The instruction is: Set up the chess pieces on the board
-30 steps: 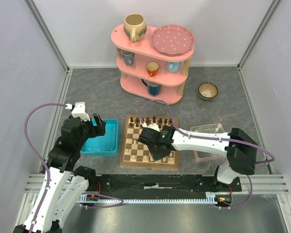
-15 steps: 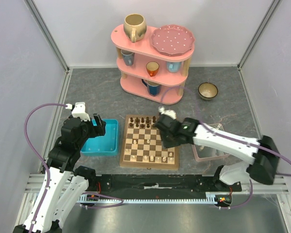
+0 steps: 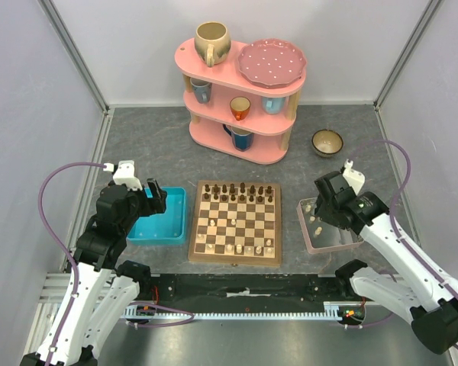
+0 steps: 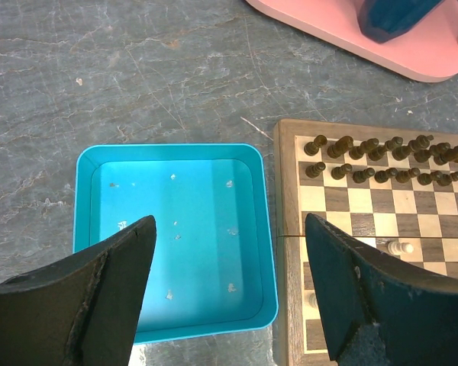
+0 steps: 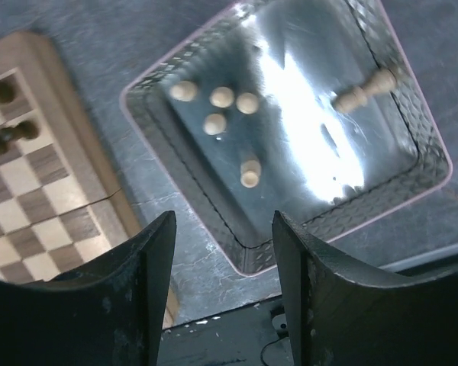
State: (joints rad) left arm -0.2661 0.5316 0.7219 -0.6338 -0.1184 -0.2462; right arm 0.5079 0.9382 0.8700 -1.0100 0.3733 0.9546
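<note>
The board [image 3: 196, 229] lies in the middle of the table, with dark chessmen [image 3: 237, 191] along its far two rows. A few pale chess pieces [image 3: 239, 248] stand on its near rows, and one [image 4: 401, 247] shows in the left wrist view. More pale chess pieces [image 5: 214, 123] lie in the clear pink-rimmed tray [image 5: 435, 164], one longer piece [image 5: 362, 91] on its side. My right gripper [image 5: 223, 229] hangs open and empty over that tray's near corner [image 3: 324, 204]. My left gripper [image 4: 229, 229] stands wide open and empty above the turquoise tray [image 4: 175, 229].
A pink three-tier shelf [image 3: 240, 99] with cups, a mug and a spotted plate stands at the back. A small bowl [image 3: 327, 142] sits to its right. The turquoise tray [image 3: 159, 217] lies left of the board, close to its edge. Walls close in both sides.
The right arm has swung from over the board's near right squares to above the clear tray, and its jaws have opened wider. The left arm has not moved.
</note>
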